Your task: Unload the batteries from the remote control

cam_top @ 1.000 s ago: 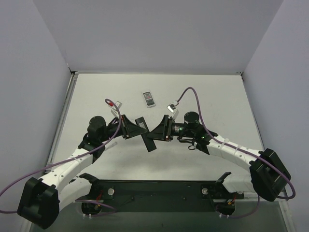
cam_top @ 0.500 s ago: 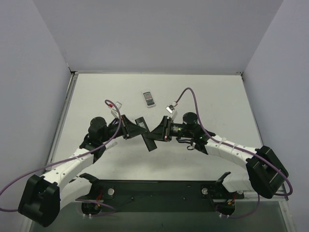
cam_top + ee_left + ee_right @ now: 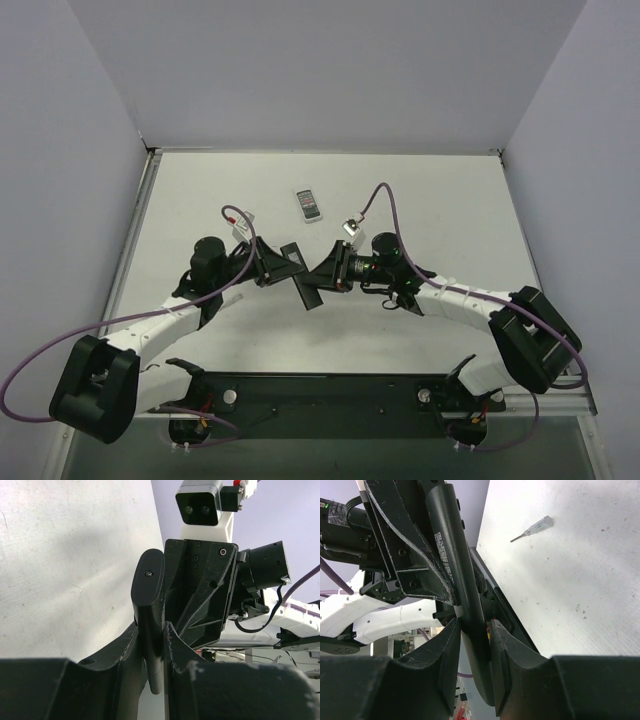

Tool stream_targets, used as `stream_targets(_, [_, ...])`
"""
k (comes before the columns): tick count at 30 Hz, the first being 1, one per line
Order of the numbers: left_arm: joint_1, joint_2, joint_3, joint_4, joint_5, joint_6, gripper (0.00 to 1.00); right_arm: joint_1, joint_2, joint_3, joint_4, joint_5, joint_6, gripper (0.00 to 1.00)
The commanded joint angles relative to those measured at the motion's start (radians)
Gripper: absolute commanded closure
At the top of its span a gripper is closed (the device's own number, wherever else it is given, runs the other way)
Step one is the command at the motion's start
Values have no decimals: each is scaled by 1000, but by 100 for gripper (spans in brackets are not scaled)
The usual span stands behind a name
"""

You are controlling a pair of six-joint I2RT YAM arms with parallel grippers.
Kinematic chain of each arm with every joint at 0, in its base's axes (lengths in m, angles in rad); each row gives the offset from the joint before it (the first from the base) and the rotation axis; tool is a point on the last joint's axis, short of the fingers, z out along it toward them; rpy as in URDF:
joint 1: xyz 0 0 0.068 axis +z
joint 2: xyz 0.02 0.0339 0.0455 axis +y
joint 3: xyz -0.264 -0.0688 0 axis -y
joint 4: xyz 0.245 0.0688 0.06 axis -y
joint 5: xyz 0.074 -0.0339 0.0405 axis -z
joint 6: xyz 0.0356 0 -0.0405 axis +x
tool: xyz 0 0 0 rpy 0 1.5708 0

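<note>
The remote control (image 3: 301, 277) hangs slanted above the table (image 3: 440, 200), a little nearer the arm bases than the white remote (image 3: 309, 205). The left tool (image 3: 278, 264) is clamped on it from one side. The right tool (image 3: 322, 277) is clamped on it from the other side. The two tools face each other.

Long slim black plastic remote control (image 3: 451, 540): smooth, semi-gloss. White desk (image 3: 580, 570): matt, scuffed, speckled. Right claw (image 3: 474, 626): matt black moulded plastic.
</note>
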Motion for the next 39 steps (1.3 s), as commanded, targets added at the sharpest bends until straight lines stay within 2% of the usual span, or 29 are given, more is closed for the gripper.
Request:
stream_targets(1, [51,-7,56,139,-92,62,100,17,-5,-43,56,-98,37,82])
stream_targets(7, [72,-14,41,108,-118,98,100,17,-29,-102,102,-106,74,77])
stream_targets(11, [77,8,28,127,-119,106,100,17,-43,-112,76,-107,66,78])
stream_targets(16, [92,17,22,133,-130,105,100,26,-52,-132,61,-107,62,74])
stream_targets(20, [92,9,8,151,-115,80,100,28,-67,-127,67,-112,62,53])
stream_targets(25, [91,-39,-31,151,-63,51,100,14,-120,-57,-11,-106,39,40])
stream_targets(26, [91,-50,-36,144,-49,52,100,9,-127,-29,-31,-104,31,33])
stream_targets(29, [89,-95,-50,119,-12,46,100,-11,-146,19,-127,-89,-9,24])
stream_targets(37, [80,-188,-62,84,49,-29,100,-29,-104,132,-240,-145,-113,22])
stream_targets(39, [74,-195,-61,84,56,-35,100,-29,-94,148,-235,-152,-113,25])
